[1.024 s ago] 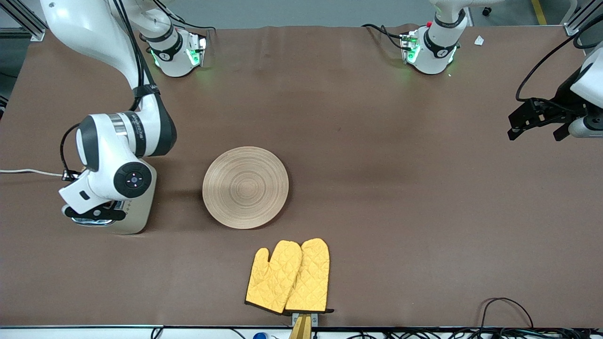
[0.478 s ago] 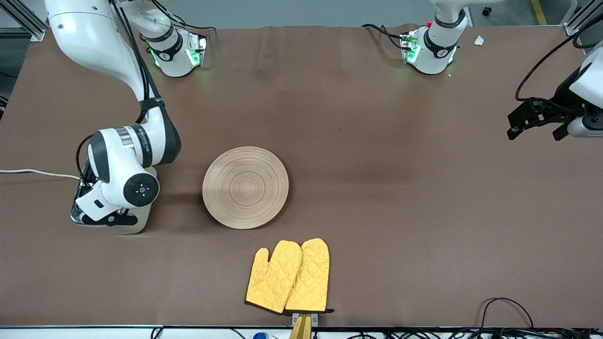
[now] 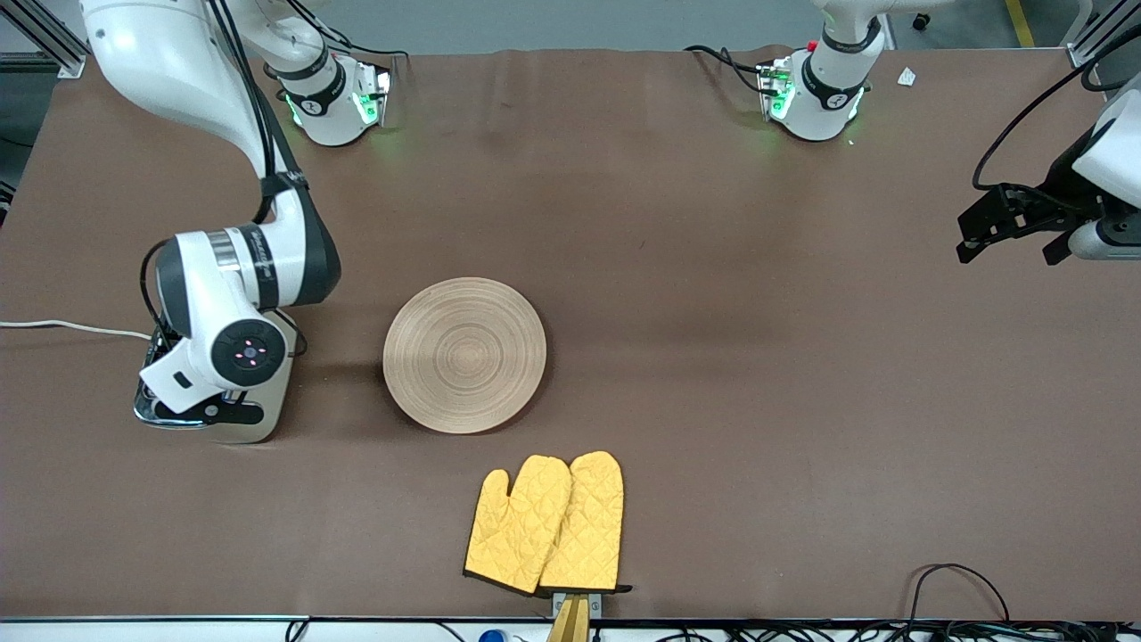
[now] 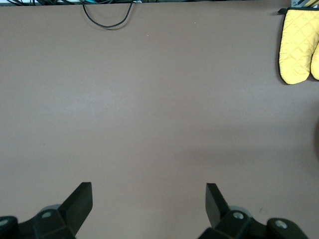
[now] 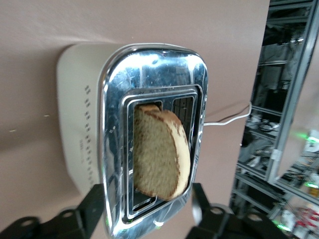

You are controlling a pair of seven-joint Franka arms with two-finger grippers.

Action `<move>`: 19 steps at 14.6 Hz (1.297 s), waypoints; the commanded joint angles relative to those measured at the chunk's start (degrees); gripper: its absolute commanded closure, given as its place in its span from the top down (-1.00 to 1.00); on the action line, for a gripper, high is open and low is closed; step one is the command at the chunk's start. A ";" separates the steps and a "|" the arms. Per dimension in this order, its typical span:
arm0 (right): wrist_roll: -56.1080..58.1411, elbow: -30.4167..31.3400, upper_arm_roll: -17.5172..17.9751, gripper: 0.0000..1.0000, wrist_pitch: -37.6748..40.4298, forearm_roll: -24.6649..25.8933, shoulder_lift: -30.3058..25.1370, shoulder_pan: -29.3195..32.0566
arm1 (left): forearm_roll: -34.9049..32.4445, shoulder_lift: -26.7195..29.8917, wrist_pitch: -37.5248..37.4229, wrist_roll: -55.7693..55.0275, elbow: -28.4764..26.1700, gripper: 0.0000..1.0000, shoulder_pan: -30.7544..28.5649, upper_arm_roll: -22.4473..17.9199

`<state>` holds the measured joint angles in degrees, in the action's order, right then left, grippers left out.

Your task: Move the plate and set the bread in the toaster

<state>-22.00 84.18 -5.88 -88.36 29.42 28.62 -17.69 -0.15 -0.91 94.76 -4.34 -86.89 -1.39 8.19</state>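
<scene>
The cream toaster point(image 5: 75, 124) with its chrome top point(image 3: 258, 419) stands at the right arm's end of the table. A brown bread slice point(image 5: 159, 154) sits in one slot, sticking out and leaning. My right gripper point(image 5: 148, 206) hovers over the toaster, open, with one finger on each side of the chrome top and neither touching the bread. In the front view my right hand hides the bread and the slots. The round wooden plate point(image 3: 464, 355) lies bare beside the toaster, toward the table's middle. My left gripper point(image 4: 149, 199) waits open over bare table at the left arm's end point(image 3: 1012, 241).
Yellow oven mitts point(image 3: 545, 522) lie nearer the front camera than the plate, at the table's edge. The toaster's white cord point(image 3: 53, 325) runs off the right arm's end of the table. A black cable loop point(image 3: 958, 588) rests at the front edge.
My right hand has shifted a little over the toaster and its fingers have opened. The left arm has barely moved.
</scene>
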 commanded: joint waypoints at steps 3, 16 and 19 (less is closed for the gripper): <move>0.29 -2.96 0.43 1.00 4.50 -12.26 -7.96 0.55 | -1.34 -0.06 -1.25 0.21 1.02 1.00 -0.19 0.25; 10.90 -1.74 0.08 1.00 11.64 -23.96 -23.87 9.24 | -1.25 -0.06 -1.16 0.12 1.11 1.00 -0.19 0.34; 18.55 -1.57 0.34 1.00 9.88 -28.01 -24.14 13.90 | -1.17 -0.06 -1.25 0.21 1.11 1.00 -0.19 0.25</move>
<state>-7.98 80.07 -6.50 -76.57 3.84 6.09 -7.05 -0.22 -0.91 94.56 -4.34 -86.85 -1.44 8.14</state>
